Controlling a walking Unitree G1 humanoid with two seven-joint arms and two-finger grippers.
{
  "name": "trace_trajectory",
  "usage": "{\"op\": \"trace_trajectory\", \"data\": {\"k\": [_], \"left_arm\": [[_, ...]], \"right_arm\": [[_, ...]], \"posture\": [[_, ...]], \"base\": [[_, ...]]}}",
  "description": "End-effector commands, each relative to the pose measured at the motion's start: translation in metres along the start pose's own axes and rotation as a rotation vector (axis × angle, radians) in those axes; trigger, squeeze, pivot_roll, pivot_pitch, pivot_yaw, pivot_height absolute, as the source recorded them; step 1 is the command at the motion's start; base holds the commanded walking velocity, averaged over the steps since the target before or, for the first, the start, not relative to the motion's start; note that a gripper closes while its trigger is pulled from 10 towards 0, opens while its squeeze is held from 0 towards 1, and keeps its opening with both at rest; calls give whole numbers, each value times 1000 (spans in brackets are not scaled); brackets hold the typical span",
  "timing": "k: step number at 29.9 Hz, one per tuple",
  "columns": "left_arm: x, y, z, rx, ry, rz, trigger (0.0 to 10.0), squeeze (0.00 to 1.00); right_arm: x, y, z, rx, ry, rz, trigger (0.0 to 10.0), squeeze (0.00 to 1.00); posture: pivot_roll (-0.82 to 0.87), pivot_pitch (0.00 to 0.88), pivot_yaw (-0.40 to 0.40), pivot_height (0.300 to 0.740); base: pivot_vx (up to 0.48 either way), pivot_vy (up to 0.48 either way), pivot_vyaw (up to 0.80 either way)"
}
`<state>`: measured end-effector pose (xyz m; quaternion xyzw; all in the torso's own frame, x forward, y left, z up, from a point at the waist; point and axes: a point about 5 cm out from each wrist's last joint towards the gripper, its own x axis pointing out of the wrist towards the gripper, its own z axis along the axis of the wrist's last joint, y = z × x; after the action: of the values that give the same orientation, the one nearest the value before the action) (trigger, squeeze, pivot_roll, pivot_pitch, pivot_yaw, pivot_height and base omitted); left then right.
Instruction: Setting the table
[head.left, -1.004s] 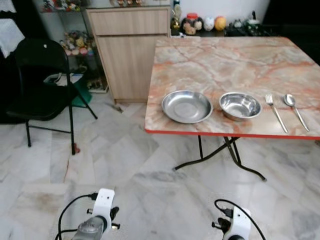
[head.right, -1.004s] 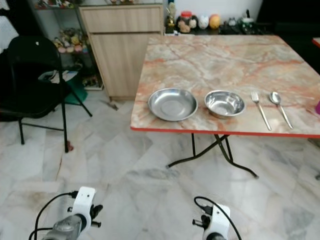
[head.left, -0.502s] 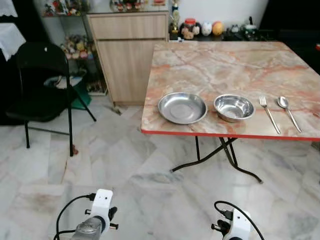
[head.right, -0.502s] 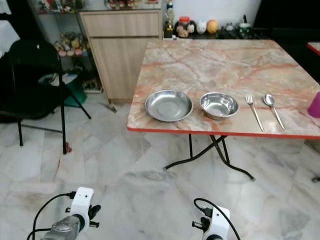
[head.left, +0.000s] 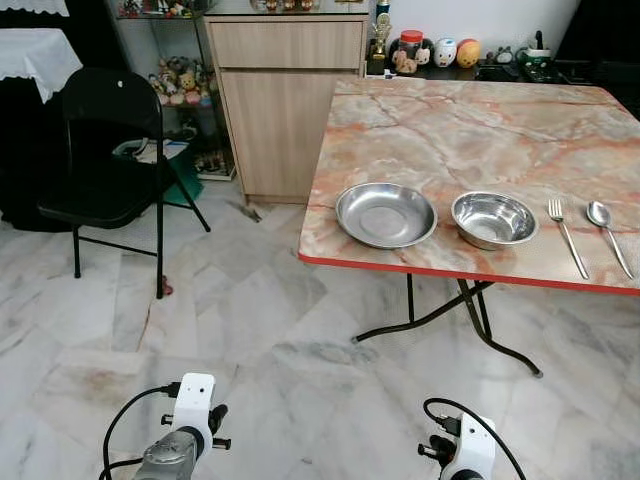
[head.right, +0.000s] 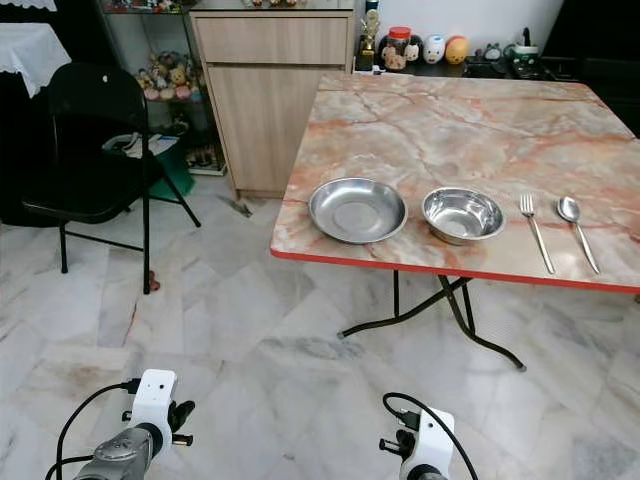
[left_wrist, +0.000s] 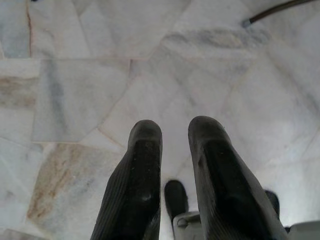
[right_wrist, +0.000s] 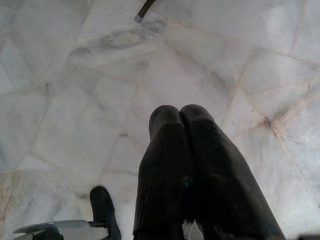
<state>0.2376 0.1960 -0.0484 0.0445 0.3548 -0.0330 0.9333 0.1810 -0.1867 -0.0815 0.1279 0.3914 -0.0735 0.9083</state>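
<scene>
We see a square folding table (head.left: 470, 120) with a pink-and-cream marbled top, a red edge band and crossed black legs, standing on a pale marble floor (head.left: 250, 330). Along the table's near edge lie four pieces of polished steel in a row: a wide, shallow plate (head.left: 386, 214) closest to the near left corner, a smaller, deeper bowl (head.left: 494, 219) just beside it but apart from it, then a fork (head.left: 567, 235) and a spoon (head.left: 609, 223) lying side by side toward the near right corner, handles pointing at the near edge. Apart from a purple object to the right of the spoon, the rest of the tabletop is bare marble pattern. Beyond the table's far left corner stands a light wooden cabinet (head.left: 285, 100); a black folding chair (head.left: 105, 165) stands well apart on the floor. Our left gripper (left_wrist: 170, 150) hangs low over the floor, its two black fingers slightly parted and holding nothing. Our right gripper (right_wrist: 180, 120) hangs likewise, fingers pressed together and empty. Both are well short of the table.
</scene>
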Motion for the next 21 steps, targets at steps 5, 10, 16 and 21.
{"op": "trace_trajectory", "data": {"k": [5,10,16,21], "left_arm": [[-2,-1,-9,9,35,5,10000,0],[-3,-1,-11,-3,39,6,10000,0],[-3,4,-8,-28,11,15,10000,0],[-3,4,-7,-46,0,15,10000,0]], "right_arm": [[-3,-6,-8,-4,40,-14,10000,0],[-3,-8,-10,-7,52,-19,10000,0],[-3,-7,-10,-11,58,-16,10000,0],[-3,-4,-12,-15,66,-12,10000,0]], "posture": [[46,0,-23,740],[49,0,-27,740],[52,0,-29,740],[54,0,-32,740]], "base": [[0,-437,0],[0,-50,0],[0,0,0],[0,0,0]]}}
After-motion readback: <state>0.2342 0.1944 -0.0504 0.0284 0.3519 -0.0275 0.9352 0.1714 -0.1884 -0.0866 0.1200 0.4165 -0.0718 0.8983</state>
